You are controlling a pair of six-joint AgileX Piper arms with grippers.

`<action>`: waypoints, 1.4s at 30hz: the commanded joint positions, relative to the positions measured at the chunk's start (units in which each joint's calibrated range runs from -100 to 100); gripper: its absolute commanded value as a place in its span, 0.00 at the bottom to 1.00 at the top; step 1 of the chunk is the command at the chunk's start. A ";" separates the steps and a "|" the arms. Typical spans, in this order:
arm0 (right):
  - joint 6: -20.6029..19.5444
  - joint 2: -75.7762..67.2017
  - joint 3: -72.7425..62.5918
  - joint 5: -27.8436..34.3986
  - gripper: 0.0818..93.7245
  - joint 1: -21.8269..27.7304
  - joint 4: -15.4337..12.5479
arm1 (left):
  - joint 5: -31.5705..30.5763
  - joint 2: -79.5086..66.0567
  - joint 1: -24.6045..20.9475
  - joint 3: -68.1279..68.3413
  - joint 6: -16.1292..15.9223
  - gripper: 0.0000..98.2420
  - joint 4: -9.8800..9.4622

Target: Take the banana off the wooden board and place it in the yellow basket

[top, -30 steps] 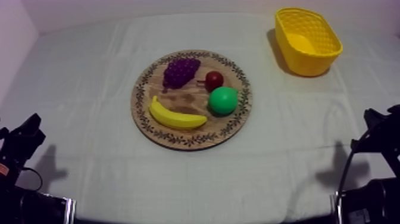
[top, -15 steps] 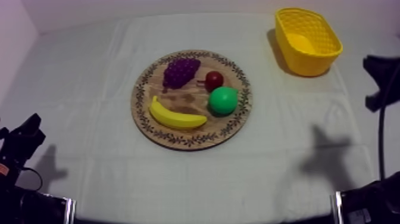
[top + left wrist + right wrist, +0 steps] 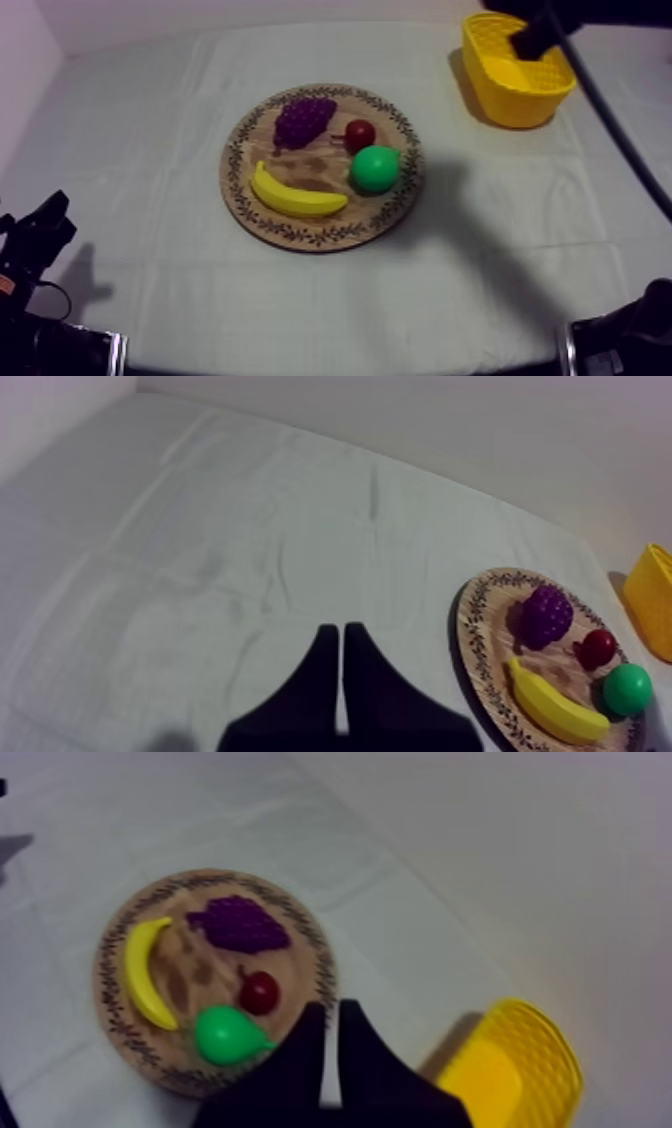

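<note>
The yellow banana (image 3: 297,197) lies along the front left of the round wooden board (image 3: 232,160), apart from both grippers. The yellow basket (image 3: 515,85) stands at the back right. My right gripper (image 3: 524,44) hangs high over the basket, its fingers together with nothing in them. The right wrist view looks down on the banana (image 3: 145,972), the board (image 3: 186,968) and the basket (image 3: 510,1067) past the shut right gripper (image 3: 330,1052). Near the front left edge my left gripper (image 3: 42,232) rests shut. Beyond the left gripper (image 3: 342,676) lie the board (image 3: 472,626) and the banana (image 3: 555,702).
Also on the board are purple grapes (image 3: 303,120), a small red fruit (image 3: 359,134) and a green pear (image 3: 375,168), the pear close to the banana's right tip. The right arm's shadow falls on the cloth just right of the board.
My right arm has risen from the lower right edge to the upper right, over the basket. Its shadow has moved toward the board. The left arm and the fruit have not moved.
</note>
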 commanded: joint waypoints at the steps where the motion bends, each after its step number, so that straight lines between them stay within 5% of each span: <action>1: -0.61 6.68 -3.80 0.92 0.05 -5.66 0.94 | 0.00 -0.03 0.00 0.03 -0.01 0.00 -0.02; 10: -1.54 15.95 -4.91 2.25 0.05 -13.42 2.78 | 0.00 -0.03 0.00 0.03 0.00 0.00 -0.02; 22: -3.08 26.80 -7.15 3.11 0.07 -17.17 4.22 | 0.00 -0.03 0.00 0.03 0.01 0.00 -0.02; 31: -4.32 31.64 -9.27 3.90 0.63 -17.94 5.75 | 0.00 -0.03 0.00 0.03 -0.02 0.00 -0.02; 42: -4.49 32.55 -9.83 4.05 0.59 -17.59 5.28 | 0.00 -0.03 0.00 0.03 -0.02 0.00 -0.02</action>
